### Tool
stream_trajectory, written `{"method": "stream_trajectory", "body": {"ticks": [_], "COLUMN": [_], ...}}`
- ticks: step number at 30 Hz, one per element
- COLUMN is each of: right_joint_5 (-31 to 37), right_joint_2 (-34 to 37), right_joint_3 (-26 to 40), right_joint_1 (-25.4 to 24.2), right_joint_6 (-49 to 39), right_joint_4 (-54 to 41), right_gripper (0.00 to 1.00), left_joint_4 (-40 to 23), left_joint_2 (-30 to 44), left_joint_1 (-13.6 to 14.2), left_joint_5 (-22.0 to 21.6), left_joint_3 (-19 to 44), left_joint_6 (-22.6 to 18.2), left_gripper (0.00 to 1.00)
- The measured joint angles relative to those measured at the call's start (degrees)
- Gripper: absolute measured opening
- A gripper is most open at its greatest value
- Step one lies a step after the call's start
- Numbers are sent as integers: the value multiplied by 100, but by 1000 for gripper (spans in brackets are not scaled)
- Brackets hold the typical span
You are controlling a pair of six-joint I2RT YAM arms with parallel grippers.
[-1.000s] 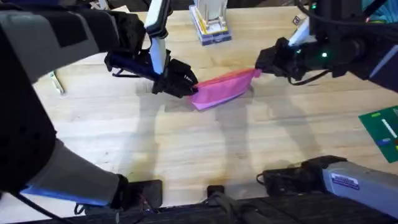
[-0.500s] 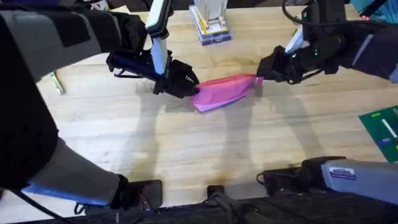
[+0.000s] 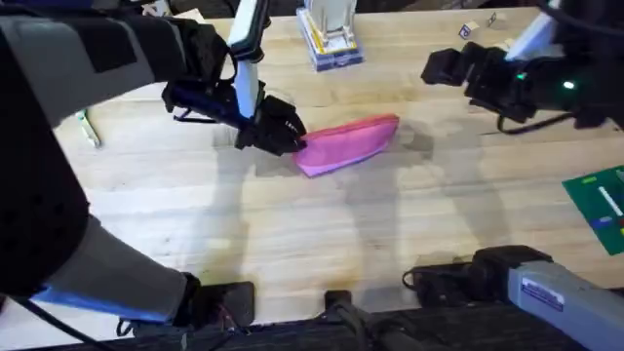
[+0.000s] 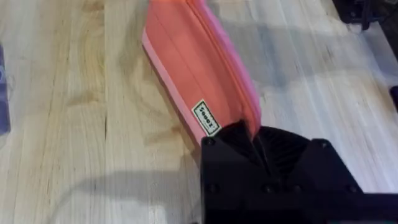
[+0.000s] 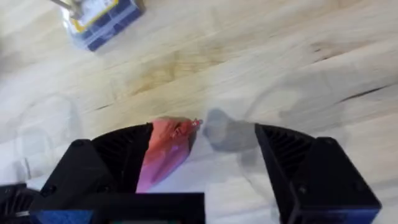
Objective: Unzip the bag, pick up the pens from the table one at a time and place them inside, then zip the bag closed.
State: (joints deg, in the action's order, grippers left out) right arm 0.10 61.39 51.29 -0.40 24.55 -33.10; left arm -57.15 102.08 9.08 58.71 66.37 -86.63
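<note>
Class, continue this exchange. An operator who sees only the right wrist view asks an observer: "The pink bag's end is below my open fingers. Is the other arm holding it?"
Observer: Yes. Overhead, the left gripper is shut on the bag's opposite end.
Operator: Is the zipper closed?
Observer: In the left wrist view it looks closed along the visible length.
Operator: Am I touching the bag?
Observer: No. Overhead, the right gripper is apart from it, beyond its end.
</note>
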Motion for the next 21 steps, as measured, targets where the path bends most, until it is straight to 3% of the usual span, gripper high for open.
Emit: {"method": "stream_trajectory", "body": {"ticks": [2, 8, 10, 21], "right_joint_5": [13, 31, 33, -141], "right_joint_2": [-244, -844, -995, -1570], "right_joint_3": [0, 0, 0, 0], "right_joint_1": [0, 0, 0, 0], "right_joint_6": [-102, -323, -435, -1567], "right_joint_4": [-142, -584, -722, -1238], "right_gripper": [996, 996, 996, 997], "left_joint_4": [16, -6, -1, 106], "left_joint_2": [0, -2, -2, -2], "left_joint_1": [-2, -2, -2, -2], "left_joint_5": [-1, 176, 181, 159], "left_joint_3": [0, 0, 0, 0], "left_joint_6": [-2, 15, 2, 2], "left_gripper": [59, 949, 989, 995]}}
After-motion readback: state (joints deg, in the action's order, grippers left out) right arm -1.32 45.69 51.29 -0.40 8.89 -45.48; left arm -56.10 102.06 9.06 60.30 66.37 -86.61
